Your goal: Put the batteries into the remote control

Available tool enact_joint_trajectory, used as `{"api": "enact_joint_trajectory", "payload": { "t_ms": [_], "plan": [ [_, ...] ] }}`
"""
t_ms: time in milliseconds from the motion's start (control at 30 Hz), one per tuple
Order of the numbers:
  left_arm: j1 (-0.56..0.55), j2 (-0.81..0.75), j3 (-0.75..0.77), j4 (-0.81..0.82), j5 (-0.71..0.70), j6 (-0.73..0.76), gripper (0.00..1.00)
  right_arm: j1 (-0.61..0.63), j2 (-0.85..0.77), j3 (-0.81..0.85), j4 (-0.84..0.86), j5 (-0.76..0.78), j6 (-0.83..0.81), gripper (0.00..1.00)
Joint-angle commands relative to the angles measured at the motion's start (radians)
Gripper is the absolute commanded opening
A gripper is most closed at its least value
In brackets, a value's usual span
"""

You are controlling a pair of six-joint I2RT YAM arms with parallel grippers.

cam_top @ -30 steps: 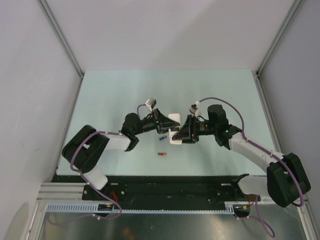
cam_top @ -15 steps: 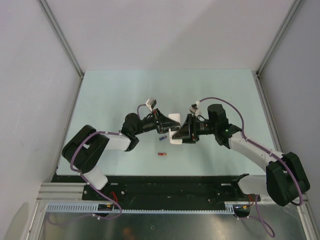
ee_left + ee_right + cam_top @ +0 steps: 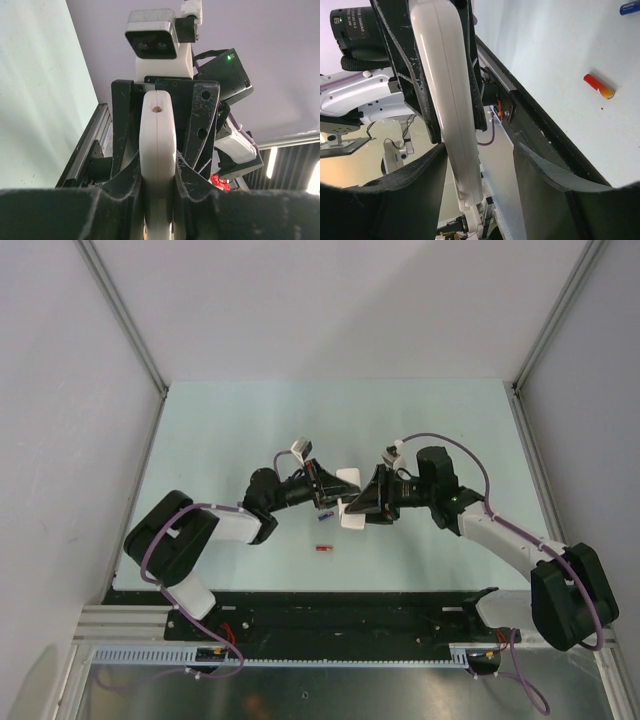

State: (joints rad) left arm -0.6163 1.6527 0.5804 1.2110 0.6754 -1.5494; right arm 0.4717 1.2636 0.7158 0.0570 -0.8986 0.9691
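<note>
The left gripper (image 3: 157, 172) pinches the remote control (image 3: 157, 125) edge-on. The right gripper (image 3: 479, 150) is spread around the remote's opposite end, with a gap at one finger. Below both grippers, a red battery (image 3: 599, 86) and a blue battery (image 3: 630, 7) lie apart on the table (image 3: 560, 45).

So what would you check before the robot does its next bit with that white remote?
1. Grip of left hand on remote: ok.
2. Jaws of right hand apart, gap beside remote: ok.
3. Reachable red battery lying free on table: ok.
4. Reachable blue battery lying free on table: ok.
5. Remote opened up for loading: cannot tell.
6. Anything already loaded inside remote: cannot tell.
</note>
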Motion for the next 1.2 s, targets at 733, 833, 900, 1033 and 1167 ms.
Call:
{"api": "enact_joint_trajectory", "payload": {
  "t_ms": [733,833,900,1033,1167],
  "plan": [
    [0.030,-0.044,-0.079,0.022,-0.080,0.026,0.00,-0.082,-0.044,0.079,-0.017,0.033,-0.013,0.63],
    [0.061,-0.062,-0.112,0.021,-0.099,0.046,0.00,-0.105,-0.101,0.108,-0.165,0.113,-0.124,0.64],
    [0.081,-0.082,-0.139,0.018,-0.114,0.057,0.00,-0.101,-0.128,0.111,-0.270,0.174,-0.188,0.64],
    [0.096,-0.145,-0.186,0.007,-0.163,0.115,0.00,-0.027,-0.167,0.113,-0.428,0.440,-0.358,0.63],
    [0.098,-0.250,-0.272,-0.033,-0.217,0.169,0.00,0.132,-0.145,0.109,-0.513,0.697,-0.429,0.63]
  ]
}}
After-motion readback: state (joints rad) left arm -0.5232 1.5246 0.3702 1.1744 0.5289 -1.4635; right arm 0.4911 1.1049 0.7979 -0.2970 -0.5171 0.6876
